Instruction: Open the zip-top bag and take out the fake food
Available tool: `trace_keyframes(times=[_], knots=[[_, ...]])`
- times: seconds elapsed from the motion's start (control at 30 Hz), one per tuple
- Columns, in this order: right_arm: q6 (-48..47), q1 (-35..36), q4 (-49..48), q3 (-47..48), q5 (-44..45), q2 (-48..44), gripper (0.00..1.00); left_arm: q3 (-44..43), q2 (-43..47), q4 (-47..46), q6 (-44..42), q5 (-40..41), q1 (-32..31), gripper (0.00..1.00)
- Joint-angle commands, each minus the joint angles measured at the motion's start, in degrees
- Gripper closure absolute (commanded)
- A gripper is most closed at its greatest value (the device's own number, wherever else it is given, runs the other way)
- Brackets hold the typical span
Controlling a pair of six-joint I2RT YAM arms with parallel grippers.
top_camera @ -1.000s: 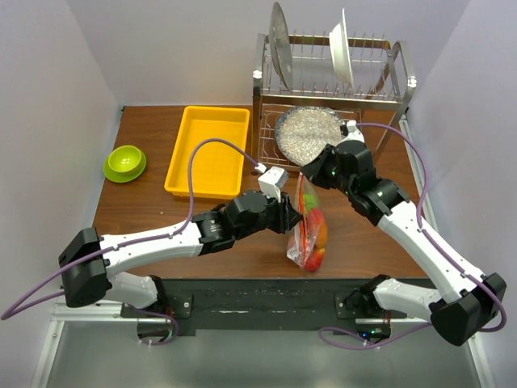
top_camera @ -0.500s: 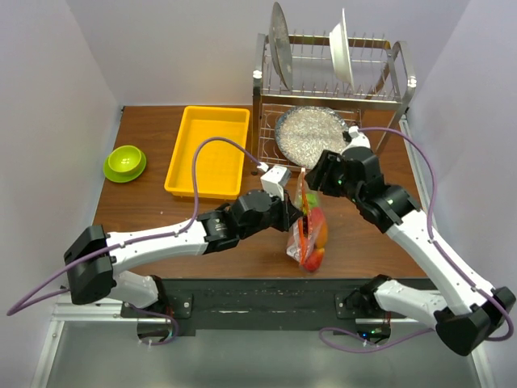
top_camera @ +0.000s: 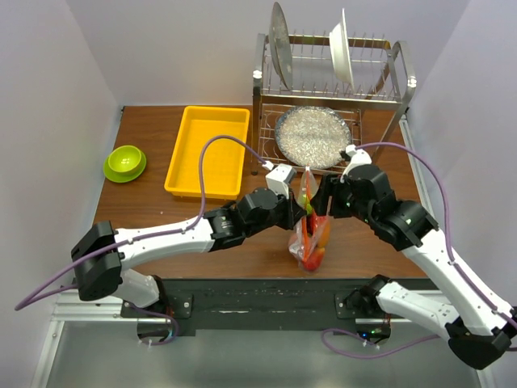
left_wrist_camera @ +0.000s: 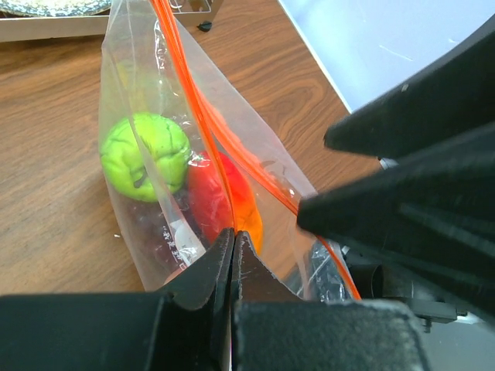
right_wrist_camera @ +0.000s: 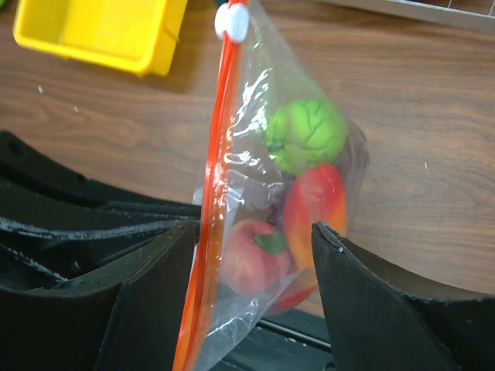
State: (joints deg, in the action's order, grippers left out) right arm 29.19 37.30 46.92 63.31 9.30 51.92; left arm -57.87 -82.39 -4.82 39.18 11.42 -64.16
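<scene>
Seen from above, the bag (top_camera: 309,236) stands upright on the worktop (top_camera: 137,206) near its front edge, between the left hand (top_camera: 292,217) and the right hand (top_camera: 325,202). The food (top_camera: 313,242) shows there mostly as a red-orange blur.

The left wrist view shows the grip that the top view hides. The left hand's fingers are pressed together on the bag's orange zip strip (left_wrist_camera: 203,116), with a green fruit (left_wrist_camera: 145,157) behind the plastic.

The right wrist view shows the right hand's fingers spread wide, one on each side of the bag and not clamping it. In that view a white slider (right_wrist_camera: 232,22) sits at the strip's top end. A peach (right_wrist_camera: 315,202) and a tomato (right_wrist_camera: 251,255) lie under the green fruit.
</scene>
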Motion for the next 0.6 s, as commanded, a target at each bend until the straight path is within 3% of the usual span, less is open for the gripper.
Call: trace_keyframes(times=[0.0, 0.17, 0.3, 0.4, 0.5, 0.57], knots=[[-2.5, 2.8, 2.0, 1.8, 2.3, 1.3, 0.34, -2.5, -0.1, -1.2, -0.9, 1.7, -0.2, 1.0], [-2.5, 4.4, 1.8, 0.9, 4.0, 2.8, 0.39, -2.3, 0.2, -0.7, -0.8, 2.4, -0.2, 1.0], [-1.6, 4.5, 2.6, 1.3, 8.1, 3.1, 0.7, -1.6, 1.5, 0.9, -0.7, 3.8, -0.2, 1.0], [-0.8, 4.5, 2.0, 2.7, 10.8, 2.6, 0.86, 0.2, 3.6, 3.4, -0.7, 6.0, -0.1, 1.0], [-0.2, 4.5, 0.4, 4.4, 10.0, 4.3, 1.0, 2.8, 6.4, 7.3, -0.2, 7.6, 0.2, 1.0], [0.3, 5.1, -2.1, 4.5, 8.6, 5.6, 1.0, 4.2, 8.0, 8.9, -0.2, 9.2, 0.4, 1.0]])
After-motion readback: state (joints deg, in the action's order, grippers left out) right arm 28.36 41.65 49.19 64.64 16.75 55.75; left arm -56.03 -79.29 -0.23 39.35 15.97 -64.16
